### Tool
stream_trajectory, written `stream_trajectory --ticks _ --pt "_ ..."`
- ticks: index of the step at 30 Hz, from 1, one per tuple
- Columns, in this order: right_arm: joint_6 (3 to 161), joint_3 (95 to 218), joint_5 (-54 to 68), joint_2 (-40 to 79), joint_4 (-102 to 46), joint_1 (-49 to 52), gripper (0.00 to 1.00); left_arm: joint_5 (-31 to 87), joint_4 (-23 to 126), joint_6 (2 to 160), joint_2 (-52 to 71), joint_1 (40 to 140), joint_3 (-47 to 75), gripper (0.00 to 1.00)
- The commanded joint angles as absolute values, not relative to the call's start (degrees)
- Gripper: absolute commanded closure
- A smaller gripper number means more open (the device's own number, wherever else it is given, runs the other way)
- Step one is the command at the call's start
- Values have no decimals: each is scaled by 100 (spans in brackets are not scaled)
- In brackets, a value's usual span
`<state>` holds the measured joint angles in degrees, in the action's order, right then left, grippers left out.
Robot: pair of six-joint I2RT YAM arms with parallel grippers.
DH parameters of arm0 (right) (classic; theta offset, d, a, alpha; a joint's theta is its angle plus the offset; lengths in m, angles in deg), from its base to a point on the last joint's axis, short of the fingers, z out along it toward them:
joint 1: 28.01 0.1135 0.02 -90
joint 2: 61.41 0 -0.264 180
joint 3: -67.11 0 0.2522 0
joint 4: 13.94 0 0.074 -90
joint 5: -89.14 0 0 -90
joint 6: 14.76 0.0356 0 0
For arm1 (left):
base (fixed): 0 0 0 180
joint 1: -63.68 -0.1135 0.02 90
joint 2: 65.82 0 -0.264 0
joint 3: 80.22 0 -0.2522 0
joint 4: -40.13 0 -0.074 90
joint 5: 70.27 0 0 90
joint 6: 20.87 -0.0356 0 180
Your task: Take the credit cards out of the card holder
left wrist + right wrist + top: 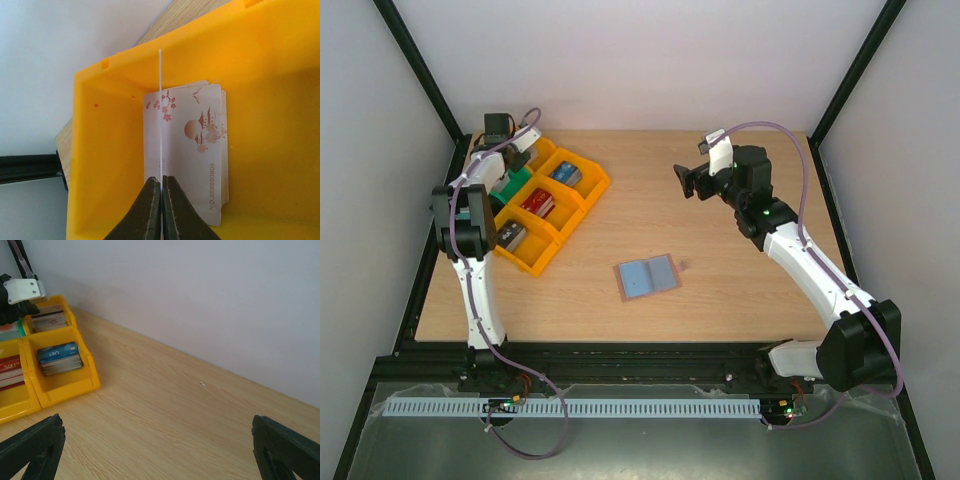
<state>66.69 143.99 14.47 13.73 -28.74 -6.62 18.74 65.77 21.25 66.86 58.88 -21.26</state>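
The tan card holder (646, 277) lies open and flat near the middle of the table, with light blue-grey credit cards (634, 279) showing in both halves. My left gripper (517, 157) is far from it, over the back-left yellow trays. In the left wrist view it (161, 180) is shut on a thin white card (160, 100) seen edge-on, held above a stack of white printed cards (200, 150) in a yellow bin (95, 150). My right gripper (686, 181) is raised over the table's back middle, open and empty (156, 432).
A row of yellow trays (576, 196) and a green tray (516, 186) with card stacks stands at the back left. The right wrist view shows several yellow trays, one with a blue-topped stack (59, 356). White walls and a black frame enclose the table.
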Motion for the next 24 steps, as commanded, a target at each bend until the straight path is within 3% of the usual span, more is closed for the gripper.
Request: stream_trajectory --ticks 1,10,15,21,24 --pt "6624 14512 1531 1245 -2928 -677 1 1944 6759 1890 6552 5871 -2041 98" --pt "6597 14524 1500 1162 -3012 -681 1 1791 6716 1689 6622 5876 -2062 98" --pt "6618 14570 1514 1189 -3010 -680 1 1821 6818 1584 6617 5875 -2061 69" --pt "6593 14619 1533 1191 -3052 -680 1 2010 6849 1588 6508 5875 -2078 54" --pt "6601 14646 1542 1190 -3071 -675 1 2162 6957 1648 6490 5875 -2187 42"
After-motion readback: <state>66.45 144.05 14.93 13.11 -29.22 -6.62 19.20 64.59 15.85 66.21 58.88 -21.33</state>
